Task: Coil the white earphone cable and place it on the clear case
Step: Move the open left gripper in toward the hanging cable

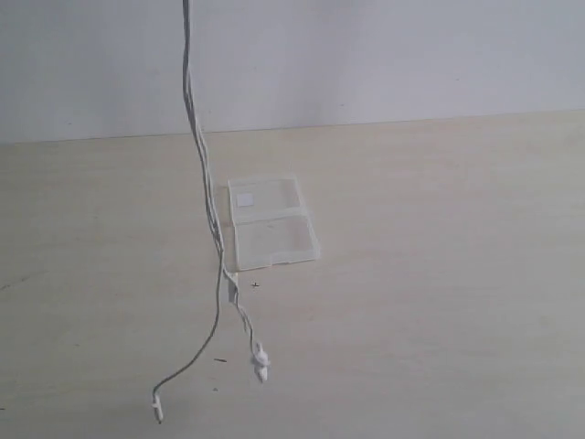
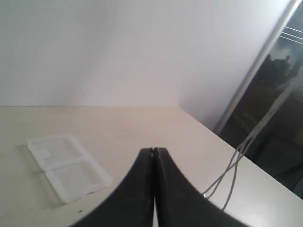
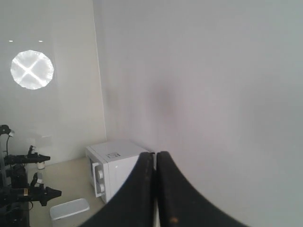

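Observation:
The white earphone cable (image 1: 212, 219) hangs doubled from above the exterior view's top edge. Its earbuds (image 1: 260, 363) and plug end (image 1: 157, 405) hang above the table in front of the clear case (image 1: 271, 221). The case lies open and flat, its white label (image 1: 244, 198) on the far half. Neither gripper shows in the exterior view. My left gripper (image 2: 153, 150) is shut above the table, with nothing seen between its fingers. The case (image 2: 66, 165) lies to one side of it and the cable strands (image 2: 236, 158) rise on the other. My right gripper (image 3: 155, 153) is shut, raised and facing a wall, a thin white line between its fingers.
The pale wooden table (image 1: 439, 302) meets a white wall at the back. Its side edge (image 2: 213, 137) borders a dark area. The right wrist view shows a white microwave (image 3: 111, 165), a flat white box (image 3: 69, 208) and dark equipment (image 3: 23, 189).

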`<act>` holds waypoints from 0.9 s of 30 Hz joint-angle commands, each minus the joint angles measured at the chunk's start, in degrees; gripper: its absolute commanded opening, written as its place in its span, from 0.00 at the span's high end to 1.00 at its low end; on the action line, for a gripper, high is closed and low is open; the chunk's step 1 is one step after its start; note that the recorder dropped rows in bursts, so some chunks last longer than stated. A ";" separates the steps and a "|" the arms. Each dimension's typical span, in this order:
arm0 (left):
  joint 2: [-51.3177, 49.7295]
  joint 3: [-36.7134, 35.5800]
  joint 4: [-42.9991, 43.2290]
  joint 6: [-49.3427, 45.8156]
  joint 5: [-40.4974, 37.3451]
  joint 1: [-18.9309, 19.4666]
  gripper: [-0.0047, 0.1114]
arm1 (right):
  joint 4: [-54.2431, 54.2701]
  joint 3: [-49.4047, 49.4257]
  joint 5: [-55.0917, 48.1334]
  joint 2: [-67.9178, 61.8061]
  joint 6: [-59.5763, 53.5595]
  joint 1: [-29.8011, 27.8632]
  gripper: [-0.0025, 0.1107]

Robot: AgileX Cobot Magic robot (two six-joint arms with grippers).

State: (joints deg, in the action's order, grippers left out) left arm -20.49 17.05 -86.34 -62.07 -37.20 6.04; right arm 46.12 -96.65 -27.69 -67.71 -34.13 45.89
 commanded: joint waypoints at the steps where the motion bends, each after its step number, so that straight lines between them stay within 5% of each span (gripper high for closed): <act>1: -5.89 0.42 -10.26 -11.36 -4.07 0.17 0.96 | 0.76 -0.40 -0.69 0.37 -0.80 0.10 0.98; 14: -18.71 0.42 -13.61 -34.93 -24.94 0.17 0.96 | 2.00 -0.40 -0.93 0.37 -0.80 0.10 0.98; 27: -22.21 3.29 -13.61 -36.97 -27.28 0.17 0.96 | 3.15 -0.40 -0.93 0.37 -1.78 0.10 0.98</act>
State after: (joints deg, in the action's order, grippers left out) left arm -42.38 19.51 -98.95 -98.67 -63.77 6.04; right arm 48.81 -96.65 -28.82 -67.71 -35.25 45.89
